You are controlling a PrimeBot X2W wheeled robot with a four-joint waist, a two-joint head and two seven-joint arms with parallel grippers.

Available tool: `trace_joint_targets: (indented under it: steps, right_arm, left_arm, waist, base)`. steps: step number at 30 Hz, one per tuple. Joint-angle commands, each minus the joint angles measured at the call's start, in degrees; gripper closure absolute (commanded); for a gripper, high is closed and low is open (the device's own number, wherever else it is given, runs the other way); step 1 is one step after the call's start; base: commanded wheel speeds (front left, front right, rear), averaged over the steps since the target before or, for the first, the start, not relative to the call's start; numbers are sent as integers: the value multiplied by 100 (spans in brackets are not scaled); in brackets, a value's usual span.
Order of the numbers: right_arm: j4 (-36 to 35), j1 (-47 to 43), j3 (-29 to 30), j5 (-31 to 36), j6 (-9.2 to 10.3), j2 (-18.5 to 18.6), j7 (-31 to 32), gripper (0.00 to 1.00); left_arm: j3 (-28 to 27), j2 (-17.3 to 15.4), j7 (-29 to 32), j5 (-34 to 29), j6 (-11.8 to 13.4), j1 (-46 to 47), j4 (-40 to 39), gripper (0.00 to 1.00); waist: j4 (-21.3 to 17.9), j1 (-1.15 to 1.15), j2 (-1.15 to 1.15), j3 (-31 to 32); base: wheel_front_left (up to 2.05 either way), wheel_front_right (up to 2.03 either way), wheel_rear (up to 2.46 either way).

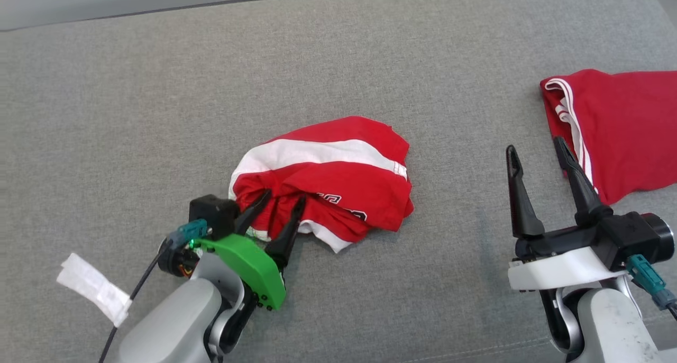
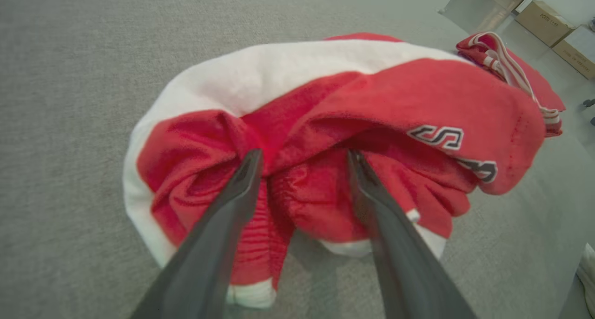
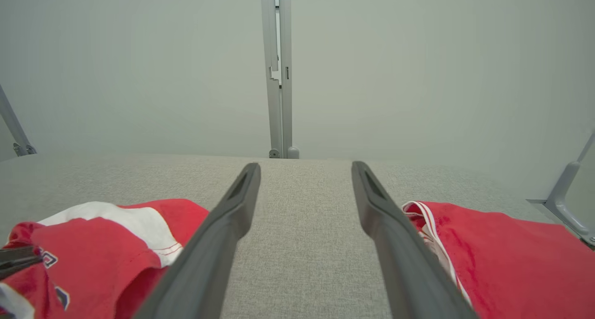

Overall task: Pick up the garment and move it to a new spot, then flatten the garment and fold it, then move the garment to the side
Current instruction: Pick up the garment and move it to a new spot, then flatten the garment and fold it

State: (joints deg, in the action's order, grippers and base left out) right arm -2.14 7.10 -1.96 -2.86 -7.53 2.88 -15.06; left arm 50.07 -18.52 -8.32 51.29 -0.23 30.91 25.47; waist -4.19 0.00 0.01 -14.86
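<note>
– where's your left gripper [image 1: 283, 200]?
– spread almost fully, both tips dug into the near folds of the crumpled red-and-white garment [image 1: 338, 167], mid grey cushion [image 1: 158, 88].
– and your right gripper [image 1: 535, 150]?
– spread wide over bare cushion, just beside a second red garment [image 1: 629, 125].

We see bright, even, soft light, no glare. Faint shadows sit under the garment [image 1: 328, 178]. Wrist views bend at the edges; the left wrist close-up looks soft, slightly blurred.

You stand in a lab-style test bay: grey woven-fabric work surface [image 1: 338, 61], plain pale wall panels [image 3: 139, 68], grey metal post [image 3: 278, 77], brown cardboard boxes [image 2: 545, 16].
</note>
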Motion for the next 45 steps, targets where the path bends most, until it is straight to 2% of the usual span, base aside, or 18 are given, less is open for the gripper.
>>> trace_joint_targets:
  steps: [1, 3, 6, 11, 13, 15, 19, 23, 24, 25, 30, 35, 40, 45]
  right_arm:
    - [-6, -107, 84, 57, 9, 4, -14, 0]
    - [-18, -144, 220, 122, 9, 5, -14, 0]
    - [-31, -226, 442, 230, 10, 6, -14, 0]
    - [27, -328, 730, 412, 9, 3, -14, 0]
    - [61, -378, 827, 463, 9, 6, -14, 0]
    - [115, -438, 879, 512, 9, 5, -14, 0]
    - [332, -569, 864, 575, 9, 7, -14, 0]
    - [547, -720, 848, 466, 10, 4, -14, 0]
    - [597, -765, 843, 445, 9, 5, -14, 0]
    - [597, -765, 843, 445, 9, 5, -14, 0]
    - [891, -961, 836, 345, 9, 9, -14, 0]
    - [1053, -1040, 727, 267, 9, 8, -14, 0]
    - [1110, -999, 667, 234, 9, 7, -14, 0]
    - [1154, -922, 672, 237, 9, 7, -14, 0]
  left_arm:
    - [-42, -97, -108, 44, 112, -217, -193, 0]
    - [-111, -239, -233, 87, 316, -542, -590, 0]
    - [-350, -521, -479, -11, 775, -1019, -1201, 0]
    - [-787, -1016, -682, -669, 1532, -1808, -1885, 0]
    - [-1175, -1014, -695, -978, 1702, -2081, -2126, 0]
    - [-1549, -962, -687, -1290, 1698, -2476, -2284, 0]
    - [-2355, -784, -685, -1920, 1392, -3103, -2421, 0]
    - [-3269, -369, -686, -2378, 1016, -3601, -2401, 0]
    - [-3452, -245, -685, -2485, 892, -3676, -2387, 0]
    - [-3452, -245, -685, -2485, 892, -3676, -2387, 0]
    - [-4207, 223, -687, -2929, 193, -3910, -2142, 0]
    - [-4897, 674, -686, -3218, -377, -3986, -1947, 0]
    - [-5178, 899, -686, -3379, -646, -3935, -1760, 0]
    - [-5200, 932, -686, -3468, -726, -3832, -1652, 0]
  waist:
    - [154, 0, -1, 232]
    - [228, 0, -1, 349]
    - [347, 0, -1, 532]
    - [515, 0, -1, 751]
    - [577, 0, -1, 832]
    - [621, 0, -1, 910]
    - [672, 0, -1, 1022]
    - [767, 0, -1, 1096]
    - [790, 0, -1, 1108]
    - [790, 0, -1, 1108]
    - [850, 0, -1, 1194]
    - [826, 0, -1, 1254]
    - [789, 0, -1, 1232]
    - [781, 0, -1, 1187]
  base:
    - [0, 0, 0]
    - [0, 0, 0]
    - [0, 0, 0]
    - [0, 0, 0]
    - [0, 0, 0]
    - [0, 0, 0]
    - [0, 0, 0]
    - [0, 0, 0]
    - [0, 0, 0]
    - [0, 0, 0]
    - [0, 0, 0]
    - [0, 0, 0]
    - [0, 0, 0]
    - [0, 0, 0]
